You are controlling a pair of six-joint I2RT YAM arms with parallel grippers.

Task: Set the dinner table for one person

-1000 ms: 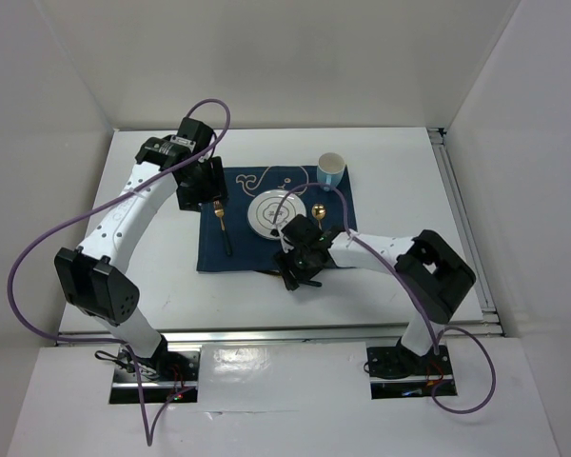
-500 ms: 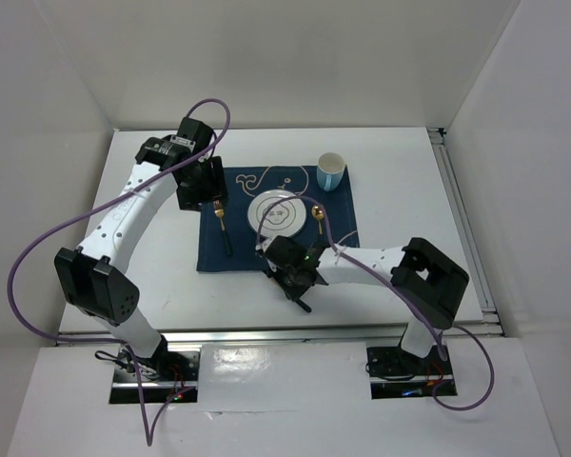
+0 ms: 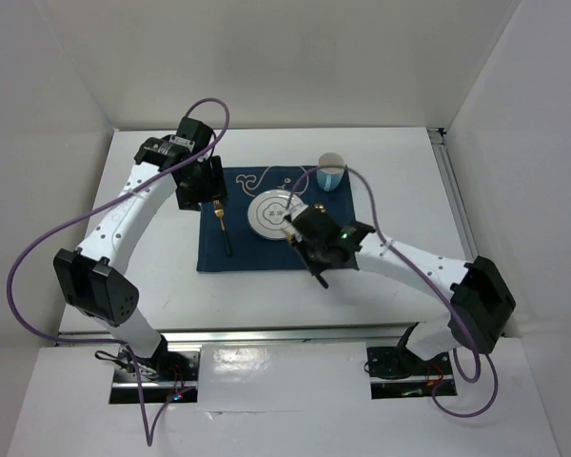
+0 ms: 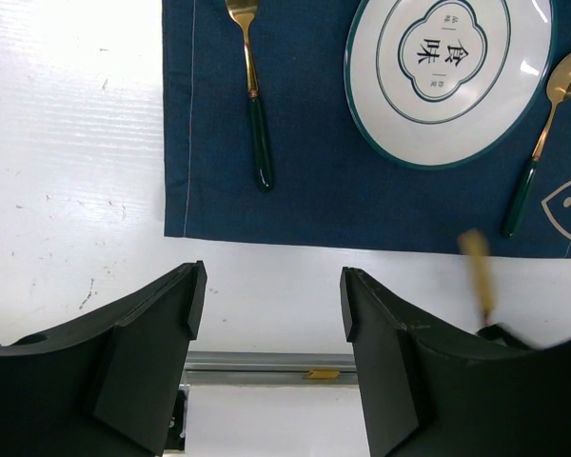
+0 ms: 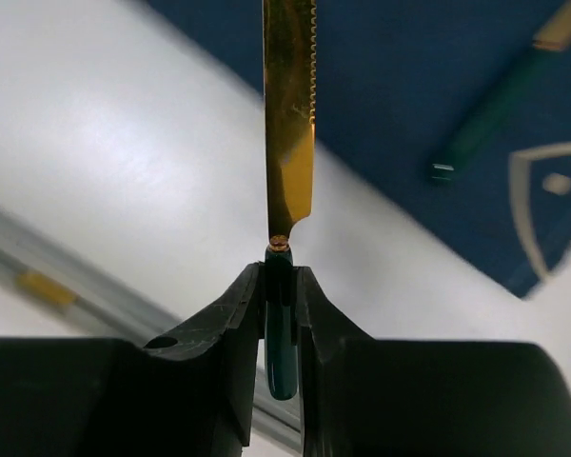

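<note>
Right wrist view: right end effector (image 5: 281, 276) pinches knife (image 5: 289, 124) by its handle, blade pointing up-frame; left end effector (image 4: 271, 314) spread, empty. White worktop (image 3: 400, 171) fills mid-frame, long axis left-right, mat (image 3: 238, 252) central, cup (image 3: 331, 172) beyond.

Bright, even light fell from overhead, leaving the white counter (image 3: 400, 181) nearly washed out, with only soft, faint shadows. In the right wrist view the knife (image 5: 288, 124) was sharp while the placemat (image 5: 409, 86) behind it smeared out of focus. The left wrist view showed the knife blurred and the plate (image 4: 447, 76) crisp.
</note>
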